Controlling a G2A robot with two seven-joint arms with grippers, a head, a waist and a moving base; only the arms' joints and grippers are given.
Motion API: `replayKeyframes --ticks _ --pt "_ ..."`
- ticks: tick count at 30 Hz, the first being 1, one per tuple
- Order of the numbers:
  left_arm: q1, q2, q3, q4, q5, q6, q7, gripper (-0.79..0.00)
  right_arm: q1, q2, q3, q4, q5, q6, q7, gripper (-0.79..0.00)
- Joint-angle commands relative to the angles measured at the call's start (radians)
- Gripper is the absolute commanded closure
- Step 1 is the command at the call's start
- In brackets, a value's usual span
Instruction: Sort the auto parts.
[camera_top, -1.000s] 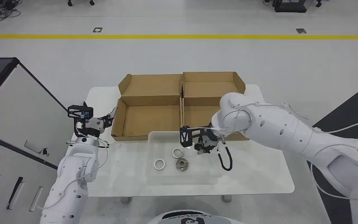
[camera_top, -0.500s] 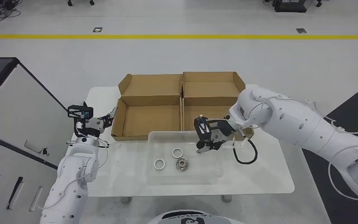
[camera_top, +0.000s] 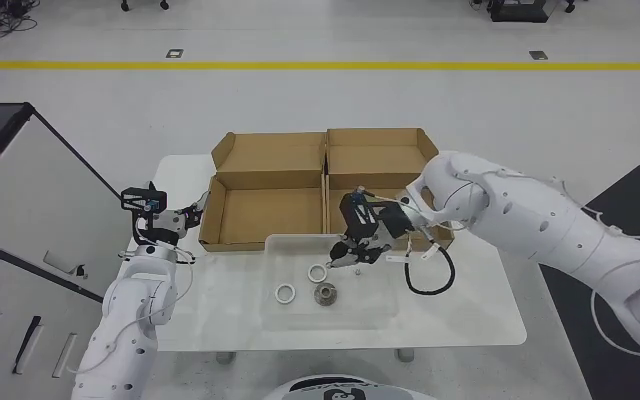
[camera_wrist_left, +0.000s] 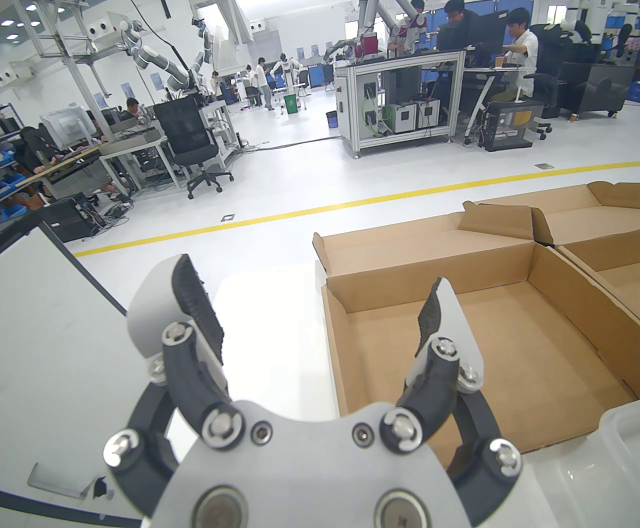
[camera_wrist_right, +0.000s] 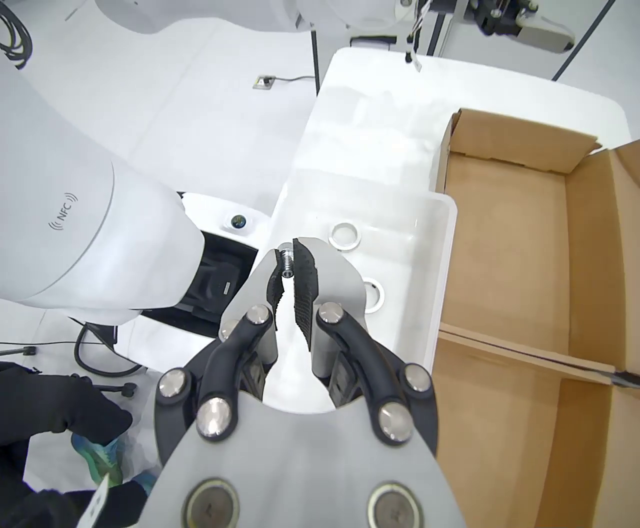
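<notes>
right end effector (camera_wrist_right: 288, 265) pinches a small threaded bolt (camera_wrist_right: 285, 248) at its tips, above the clear bin (camera_wrist_right: 442, 260); two white rings (camera_wrist_right: 345, 235) lie just beyond (one partly behind a finger). left end effector (camera_wrist_left: 312, 280) gapes wide and empty, with a cardboard box (camera_wrist_left: 500, 350) just ahead.

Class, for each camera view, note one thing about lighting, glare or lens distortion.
Top view: even overhead light, no hard glare on the table. Left wrist view: wide lens makes the open left hand loom large; ceiling lamps show as bright spots. Right wrist view: same stretching around the right hand pinching a threaded part; glossy streaks on the clear tray.
</notes>
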Motion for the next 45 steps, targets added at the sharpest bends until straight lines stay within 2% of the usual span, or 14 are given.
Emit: replayKeyframes --ticks 1,27,37,45 --pt "0.000 0.000 0.000 0.000 0.000 0.000 0.000 -0.785 0.000 0.008 -0.005 -0.011 -0.036 0.000 -0.076 0.000" --pt "0.000 0.000 0.000 0.000 0.000 0.000 0.000 -0.785 -0.011 0.009 0.002 -0.021 -0.044 0.012 -0.104 0.000" --pt "0.000 0.000 0.000 0.000 0.000 0.000 0.000 -0.785 -0.063 0.038 0.130 -0.073 -0.026 0.000 -0.284 0.000" --pt "0.000 0.000 0.000 0.000 0.000 0.000 0.000 -0.785 -0.140 0.084 0.235 -0.186 -0.078 0.000 -0.604 0.000"
